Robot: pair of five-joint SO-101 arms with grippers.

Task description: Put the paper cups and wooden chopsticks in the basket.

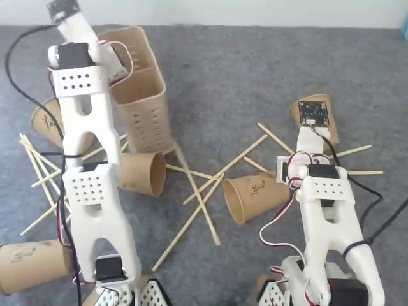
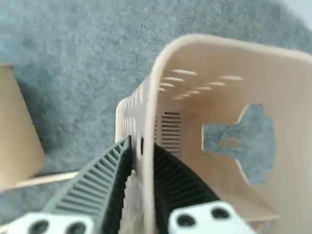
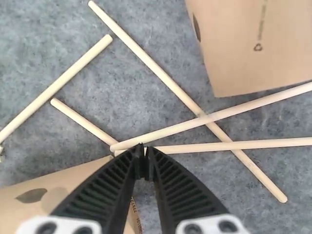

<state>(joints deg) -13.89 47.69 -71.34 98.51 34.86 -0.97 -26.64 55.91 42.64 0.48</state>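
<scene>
A beige perforated basket point(image 1: 140, 95) stands upright at the back left. My left gripper point(image 2: 139, 146) is shut on its wall point(image 2: 146, 102), with one finger inside and one outside. Several paper cups lie on their sides on the grey carpet: one beside the basket point(image 1: 143, 173), one in the middle point(image 1: 255, 194), one at the front left point(image 1: 32, 264). Wooden chopsticks point(image 1: 199, 191) are scattered between them. My right gripper point(image 3: 144, 157) is shut just above crossed chopsticks point(image 3: 195, 107), with nothing seen between its fingers. It hangs between two cups point(image 3: 248, 44) point(image 3: 48, 195).
Another cup point(image 1: 48, 118) lies left of the basket, partly behind the left arm. A bundle of chopsticks point(image 1: 38, 172) lies at the far left, and more point(image 1: 357, 153) lie to the right. The far right of the carpet point(image 1: 255, 70) is bare.
</scene>
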